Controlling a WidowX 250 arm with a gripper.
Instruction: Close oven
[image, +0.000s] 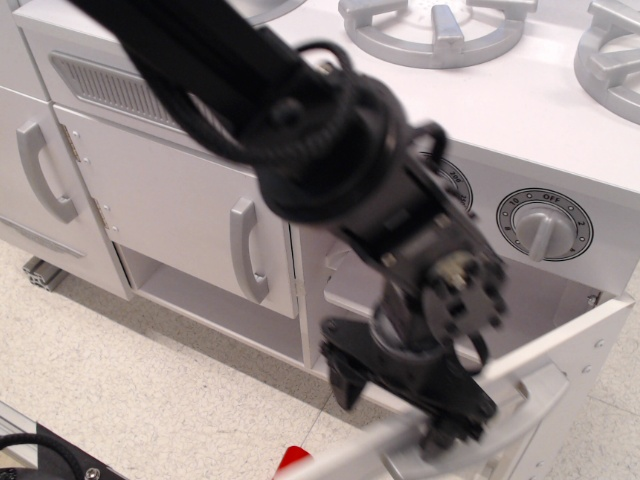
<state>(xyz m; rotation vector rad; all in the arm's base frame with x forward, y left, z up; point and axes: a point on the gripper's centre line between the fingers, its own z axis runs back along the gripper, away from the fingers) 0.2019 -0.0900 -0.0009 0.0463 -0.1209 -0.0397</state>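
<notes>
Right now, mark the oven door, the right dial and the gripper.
oven door (585, 345): only camera view, white upper edge of the panel.
right dial (544, 226): same view, grey knob centre.
gripper (400, 395): same view, between its black fingers.
</notes>
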